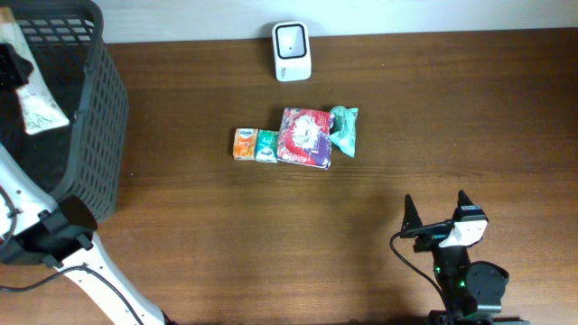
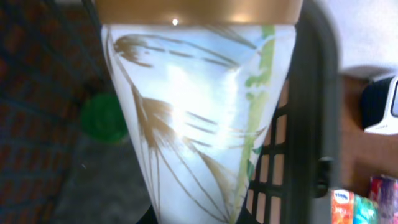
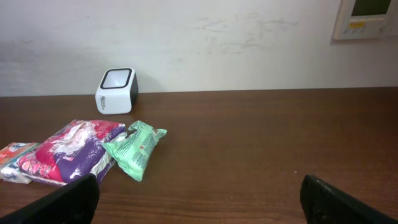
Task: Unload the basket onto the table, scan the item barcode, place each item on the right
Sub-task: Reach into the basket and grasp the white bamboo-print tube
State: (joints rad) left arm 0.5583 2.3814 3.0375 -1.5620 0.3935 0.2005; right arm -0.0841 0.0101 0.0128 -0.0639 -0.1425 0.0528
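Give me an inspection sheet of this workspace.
Surface: brown wooden table.
Job's things: white scanner at the back edge; white packet within the dark basket.
Clutter: orange pack, teal pack, red pack, green pack in a row mid-table.
Grippers: left gripper shut on the white packet; right gripper open, empty.
Cables: black cable beside the right arm.
Surroundings: white wall; wall panel high on it.

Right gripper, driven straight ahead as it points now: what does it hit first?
Probably nothing on the table: the right gripper faces bare wood, then the wall. The green packet lies left of that line.
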